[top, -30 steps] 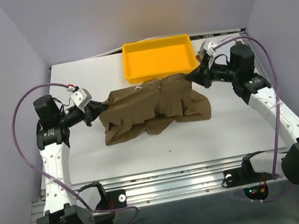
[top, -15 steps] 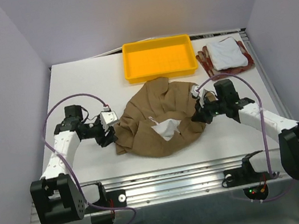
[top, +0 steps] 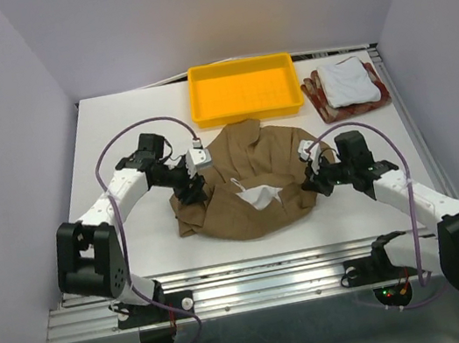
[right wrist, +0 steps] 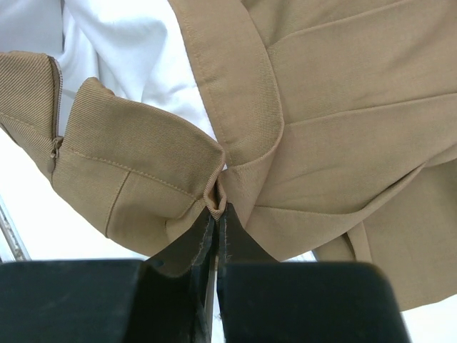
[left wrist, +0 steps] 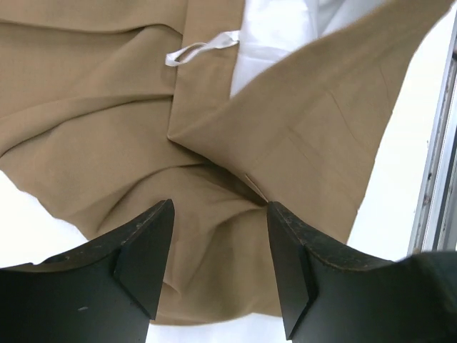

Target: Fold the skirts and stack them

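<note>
**A:** Where is the tan skirt [top: 242,169] sitting?

**B:** In the middle of the top view, in a crumpled heap on the table [top: 117,138], just below the yellow tray [top: 248,113]. Its white lining [top: 259,196] shows through an open fold near the centre, so it isn't flat. I'd say the folding proper hasn't begun.

**A:** And the other two?

**B:** They're at the upper right of the frame. The white skirt [top: 345,80] lies folded on top of the checked skirt [top: 314,96], beside the tray. That looks like the stack the tan one has to join.

**A:** What is the right gripper [right wrist: 216,211] doing?

**B:** Its jaws are pressed together on a bunched bit of the tan skirt's stitched edge, at the right side of the heap. My guess is that it holds that edge so the cloth can be drawn out flat.

**A:** And the left gripper [left wrist: 218,214]?

**B:** Its jaws are spread, with nothing pinched between them. It hangs over the heap's left side with tan cloth under the fingers. I can't tell whether the tips touch the cloth. It probably needs an edge to grab opposite the right one.
</note>
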